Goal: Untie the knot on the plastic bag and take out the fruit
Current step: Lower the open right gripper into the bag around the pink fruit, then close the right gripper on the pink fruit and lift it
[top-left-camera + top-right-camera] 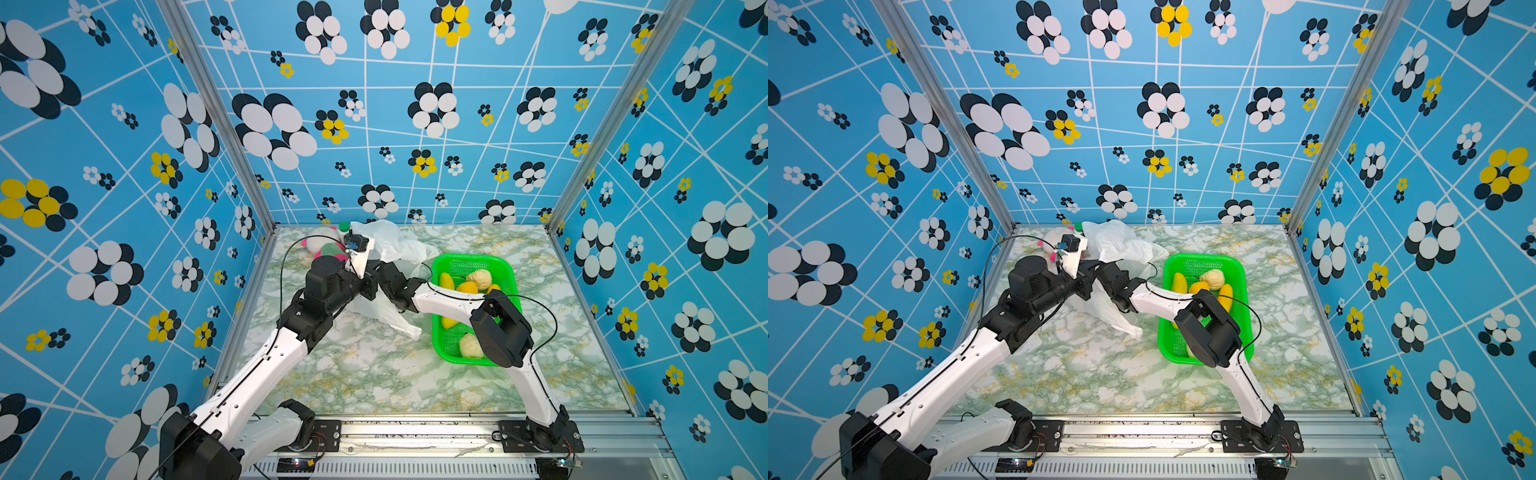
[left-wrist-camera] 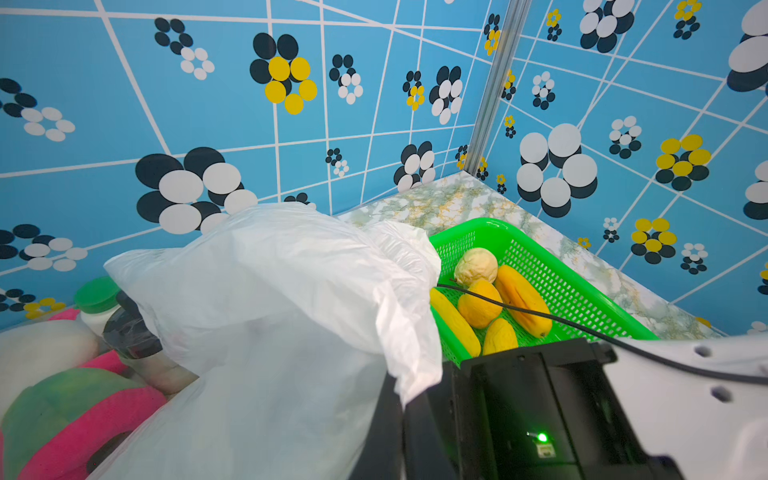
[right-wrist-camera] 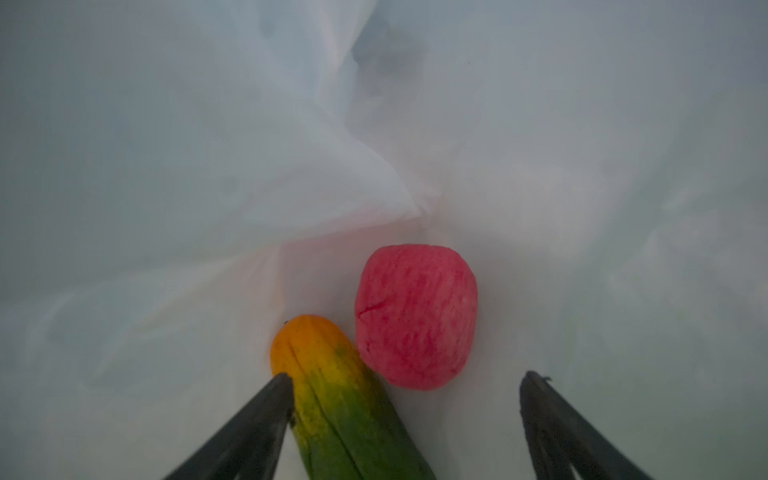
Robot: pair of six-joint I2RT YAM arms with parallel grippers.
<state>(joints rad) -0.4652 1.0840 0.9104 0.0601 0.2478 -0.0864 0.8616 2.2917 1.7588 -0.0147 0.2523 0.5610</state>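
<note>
On the bench (image 1: 374,374), the plastic bag (image 1: 386,245) lies open just beside the green basket (image 1: 505,266), which holds several fruit (image 1: 479,279). The left gripper (image 2: 390,419) clamps the bag's mouth. The right gripper (image 3: 406,375) is inside with its jaws apart. Unloading looks nearly done; next it should close on the green-orange fruit (image 3: 332,395) or the pink-red fruit (image 3: 415,316).

Both top views overhead; right wrist inside bag (image 3: 166,166).

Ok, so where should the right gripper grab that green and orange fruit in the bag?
Probably the green-orange fruit's slim middle, straight in from the plastic bag's mouth. It lies lengthwise between the open right gripper's fingers; the pink-red fruit crowds its orange end.
</note>
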